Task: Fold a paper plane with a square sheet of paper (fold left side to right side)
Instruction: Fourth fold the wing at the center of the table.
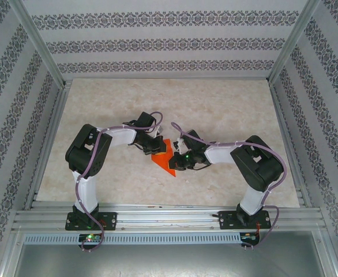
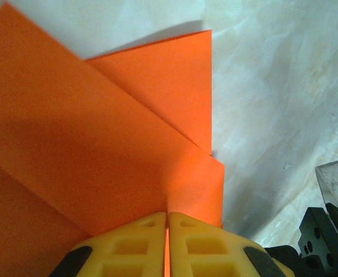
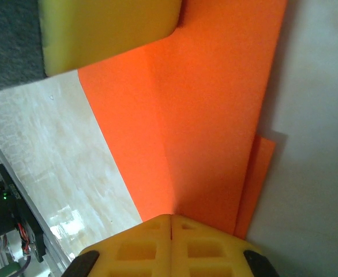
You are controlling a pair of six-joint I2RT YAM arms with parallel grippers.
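The thin bright orange paper sheet (image 1: 164,162) lies near the middle of the pale marbled table top (image 1: 226,109), between the 2 black and white arms, which reach toward each other from both sides. The left gripper (image 1: 153,150) meets the orange paper sheet at its far left part, and the right gripper (image 1: 178,161) meets it at its near right part. In the left wrist view the orange paper sheet (image 2: 100,144) is seen as several flat layers that overlap, with straight diagonal edges, and 1 upper layer (image 2: 169,86) casts a shadow on the table top (image 2: 273,86). The left gripper (image 2: 166,214) has its 2 yellow fingers (image 2: 140,242) almost pressed together, and a narrow orange line of paper shows in the slit between them, so it pinches the paper. A black part of the right arm (image 2: 322,234) stands just beside it at the lower right. In the right wrist view the orange paper sheet (image 3: 209,115) runs with a soft crease down to the right gripper (image 3: 171,217), whose yellow fingers (image 3: 203,248) are closed tight on the paper edge. A second narrow layer (image 3: 260,173) looks out at the right, under the main one, and a grey shadow lies on the table top (image 3: 59,150) beside it. A yellow finger of the left gripper (image 3: 105,32) rests over the far end of the paper.
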